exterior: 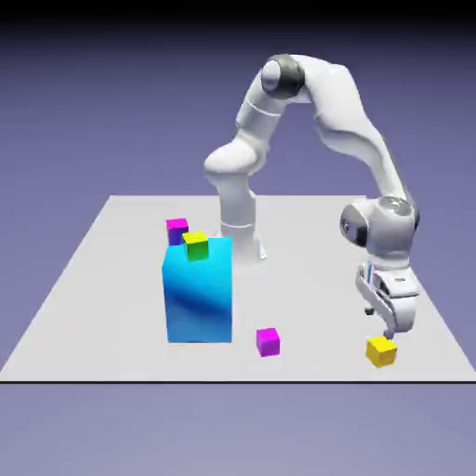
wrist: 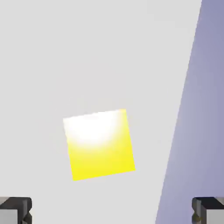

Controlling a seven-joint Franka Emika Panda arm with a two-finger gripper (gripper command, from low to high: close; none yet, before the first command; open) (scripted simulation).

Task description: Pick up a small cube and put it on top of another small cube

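Gripper [exterior: 379, 323], exterior view: positioned near and above the yellow cube [exterior: 381, 351], which rests on the table [exterior: 130, 321] close to its near edge, at the exterior view's right. Hand view: fingertips [wrist: 15, 210] spread wide, one at each side; the yellow cube lies ahead of them, slightly rotated, untouched.

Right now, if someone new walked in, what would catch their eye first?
Probably the tall blue block, left of centre in the exterior view, with a green cube with a yellow top showing at its upper edge. Next, the white arm arching to the right, its open gripper just above the yellow cube near the table's front edge.
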